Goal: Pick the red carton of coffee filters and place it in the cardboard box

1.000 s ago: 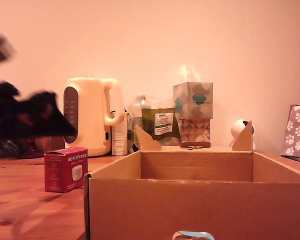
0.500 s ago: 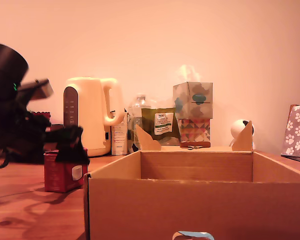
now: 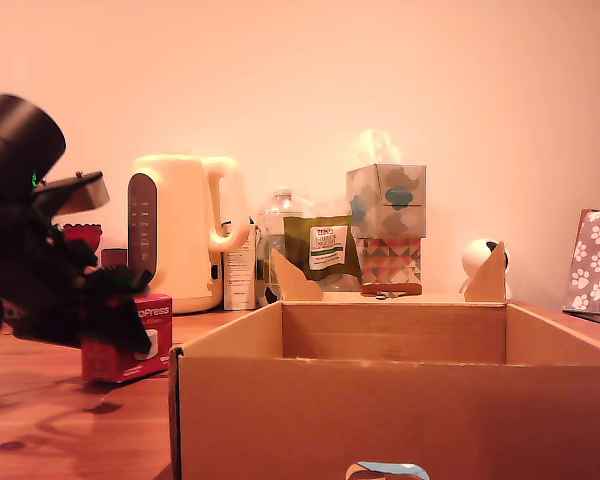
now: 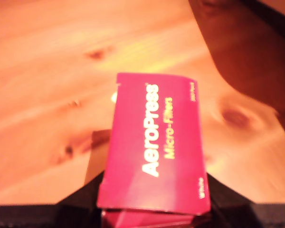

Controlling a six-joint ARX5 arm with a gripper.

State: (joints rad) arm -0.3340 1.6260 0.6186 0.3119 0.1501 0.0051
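The red carton of coffee filters (image 3: 152, 336) sits low over the wooden table at the exterior view's left, slightly tilted, its white "AeroPress" lettering partly covered. My black gripper (image 3: 115, 312) comes in from the left and is shut on it, hiding its left half. In the wrist view the carton (image 4: 154, 156) fills the middle, and my gripper (image 4: 154, 202) has a dark finger against each of its sides. The cardboard box (image 3: 400, 420), wide, brown and open-topped, stands just to the right of the carton in the foreground.
Along the back stand a cream kettle (image 3: 180, 230), a small white carton (image 3: 238, 270), a clear bottle (image 3: 280, 215), a green packet (image 3: 325, 250) and a patterned tissue box (image 3: 388, 225). A red goblet (image 3: 80, 236) shows behind my arm. A paw-print box (image 3: 595, 260) is at far right.
My arm swung in from the left and came down onto the red carton. The carton has shifted slightly left and up, and now tilts a little.
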